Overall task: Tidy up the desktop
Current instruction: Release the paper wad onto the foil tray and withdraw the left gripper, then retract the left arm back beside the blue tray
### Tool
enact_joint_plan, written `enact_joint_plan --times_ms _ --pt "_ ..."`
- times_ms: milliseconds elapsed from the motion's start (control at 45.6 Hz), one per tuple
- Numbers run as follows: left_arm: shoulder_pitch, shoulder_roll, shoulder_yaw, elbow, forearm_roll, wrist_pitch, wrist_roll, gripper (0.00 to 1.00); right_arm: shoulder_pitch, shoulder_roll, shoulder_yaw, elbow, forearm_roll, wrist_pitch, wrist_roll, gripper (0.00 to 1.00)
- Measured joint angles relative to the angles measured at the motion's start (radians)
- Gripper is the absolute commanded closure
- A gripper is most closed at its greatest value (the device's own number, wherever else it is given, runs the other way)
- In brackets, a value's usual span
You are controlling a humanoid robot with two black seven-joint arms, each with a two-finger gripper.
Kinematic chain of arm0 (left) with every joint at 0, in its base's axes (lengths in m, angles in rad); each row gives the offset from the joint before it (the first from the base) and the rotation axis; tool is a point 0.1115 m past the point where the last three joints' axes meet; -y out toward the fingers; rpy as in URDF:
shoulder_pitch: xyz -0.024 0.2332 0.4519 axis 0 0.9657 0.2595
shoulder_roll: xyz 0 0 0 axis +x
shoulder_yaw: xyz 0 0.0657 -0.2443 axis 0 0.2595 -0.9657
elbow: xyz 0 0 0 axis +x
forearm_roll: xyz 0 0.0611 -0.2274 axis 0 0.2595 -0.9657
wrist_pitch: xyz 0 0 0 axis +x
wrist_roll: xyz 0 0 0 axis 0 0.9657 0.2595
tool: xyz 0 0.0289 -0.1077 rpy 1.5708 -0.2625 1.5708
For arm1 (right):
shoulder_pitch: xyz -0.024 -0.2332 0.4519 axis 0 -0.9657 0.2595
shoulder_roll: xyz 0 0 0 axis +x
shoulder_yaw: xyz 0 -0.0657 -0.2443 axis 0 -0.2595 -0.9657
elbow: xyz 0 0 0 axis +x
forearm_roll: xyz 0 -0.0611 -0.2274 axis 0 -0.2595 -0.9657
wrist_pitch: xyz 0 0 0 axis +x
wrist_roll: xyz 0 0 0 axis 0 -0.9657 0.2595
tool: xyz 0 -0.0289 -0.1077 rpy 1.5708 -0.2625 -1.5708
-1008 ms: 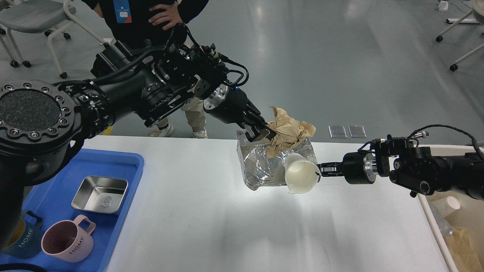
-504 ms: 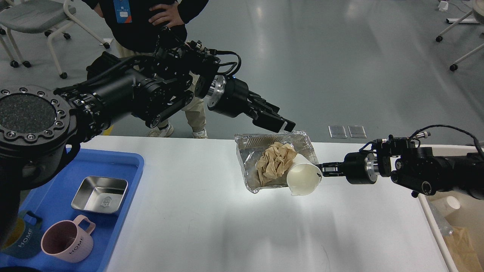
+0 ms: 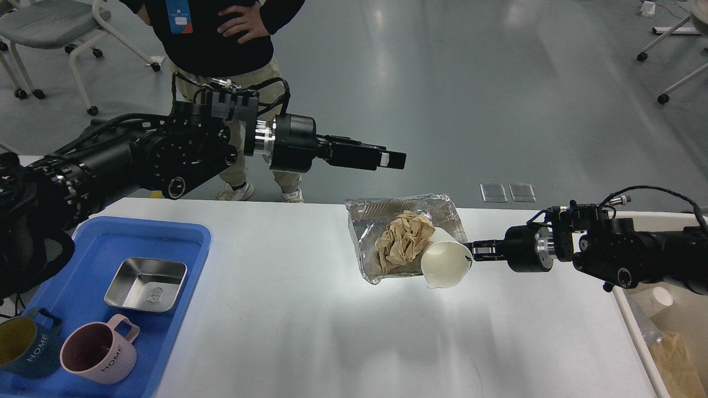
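The white desktop [image 3: 332, 331] holds a crumpled foil tray [image 3: 362, 213] at its far middle, with a crumpled brown paper ball [image 3: 404, 239] lying inside it. My right gripper [image 3: 470, 251] reaches in from the right and is shut on the rim of a white paper cup [image 3: 445, 264]. The cup is tipped on its side at the foil tray's right front corner, its mouth facing me. My left gripper [image 3: 395, 159] is held level in the air above and behind the foil tray. It is empty, and its fingers are wide open.
A blue tray [image 3: 188, 232] at front left holds a steel dish [image 3: 145, 283], a pink mug [image 3: 99, 348] and a dark blue mug [image 3: 22, 345]. A beige bin [image 3: 630, 315] at the right edge holds a white cup [image 3: 661, 297] and brown paper [image 3: 677, 354]. A person [image 3: 221, 33] stands behind the table.
My left gripper let the brown paper drop into the foil tray, then rose and swung back left to a level pose. The right gripper and the cup barely moved.
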Motion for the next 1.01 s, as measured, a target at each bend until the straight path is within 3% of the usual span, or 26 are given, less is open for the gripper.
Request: enact_joint_plan --times_ms 482,899,1008 --pt "0.305 0.267 -0.382 -0.164 0.004 0.001 -0.003 0.13 -0.001 0.001 0.0 -0.003 0.001 -0.001 0.0 1.0" --pt "0.564 0.342 -0.749 -0.203 0.0 0.017 0.011 0.12 -0.006 0.0 -0.002 -0.004 0.001 -0.002 -0.001 1.0" --pt "0.659 0.359 -0.842 -0.201 -0.007 0.061 0.013 0.12 -0.007 0.002 0.0 -0.004 0.002 -0.004 -0.002 1.0"
